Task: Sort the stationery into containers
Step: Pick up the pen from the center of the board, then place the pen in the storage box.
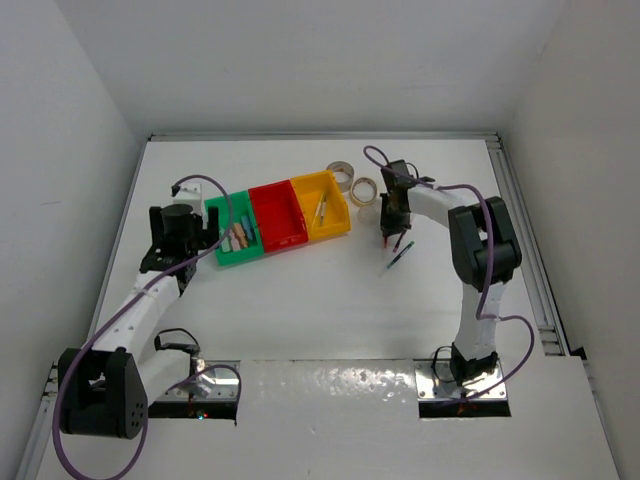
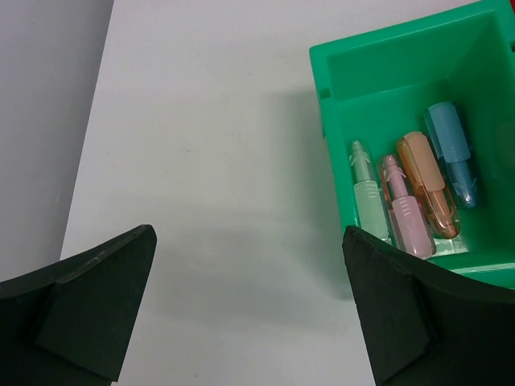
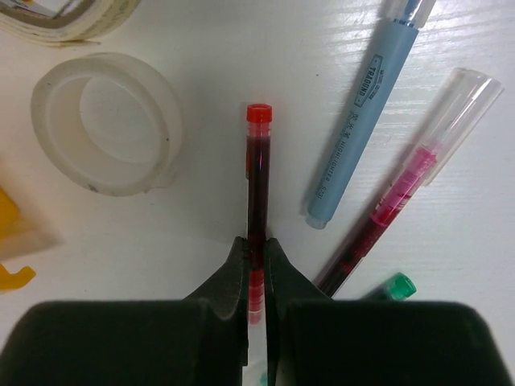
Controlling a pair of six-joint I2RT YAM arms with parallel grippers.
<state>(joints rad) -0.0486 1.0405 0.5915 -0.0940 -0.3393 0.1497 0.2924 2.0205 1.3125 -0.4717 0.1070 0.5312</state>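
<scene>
Right gripper clamped shut on a thin red-capped pen
Dark red ink, clear barrel; it sits between a clear tape ring and a pale blue pen, touching neither, near the yellow bin; left gripper gapes wide, empty, beside the green bin's wall

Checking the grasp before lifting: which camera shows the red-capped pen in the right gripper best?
Right wrist view: the red-capped pen points straight ahead, its near end pinched in the shut right gripper. In top external it is mostly hidden beneath the gripper, too small to judge. Left wrist shows only the green bin, not the pen.
</scene>
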